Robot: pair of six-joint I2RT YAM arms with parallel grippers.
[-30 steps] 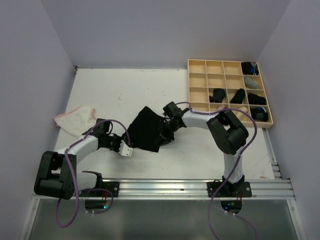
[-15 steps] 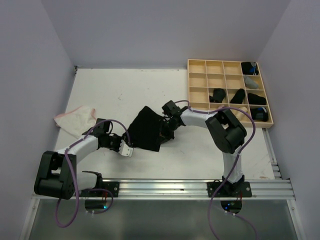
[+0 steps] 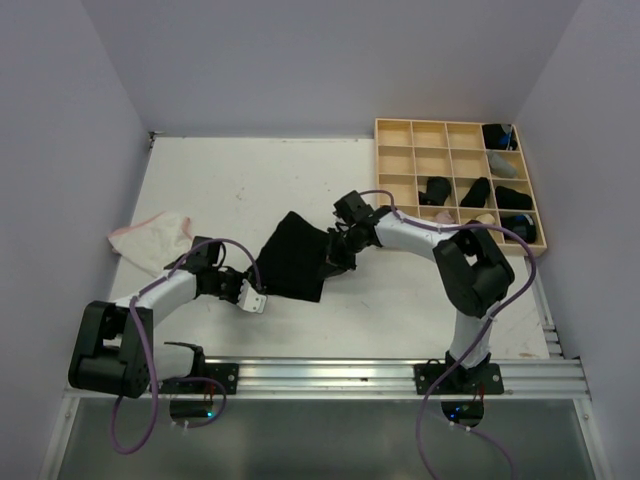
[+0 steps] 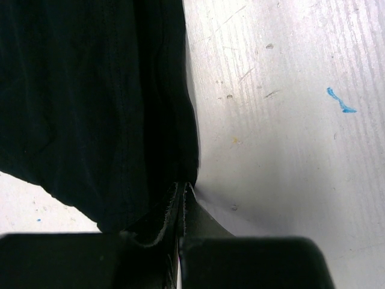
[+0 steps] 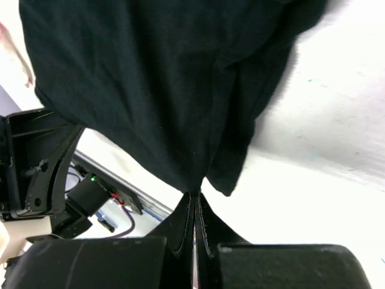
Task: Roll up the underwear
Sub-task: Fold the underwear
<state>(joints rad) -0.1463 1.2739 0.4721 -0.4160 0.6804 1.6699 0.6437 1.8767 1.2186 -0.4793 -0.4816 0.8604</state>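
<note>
Black underwear point(image 3: 295, 262), clamped only at its edges by the left gripper point(image 4: 183, 189) and right gripper point(image 5: 194, 195), may slip free if stretched.

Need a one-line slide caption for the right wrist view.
Wrist close-up: right gripper shut on an edge of the black underwear, white table beyond.

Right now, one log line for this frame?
left pincer: shut on black underwear | right pincer: shut on same piece | cloth: unrolled | pink-edged underwear: lying at left edge of table
</note>
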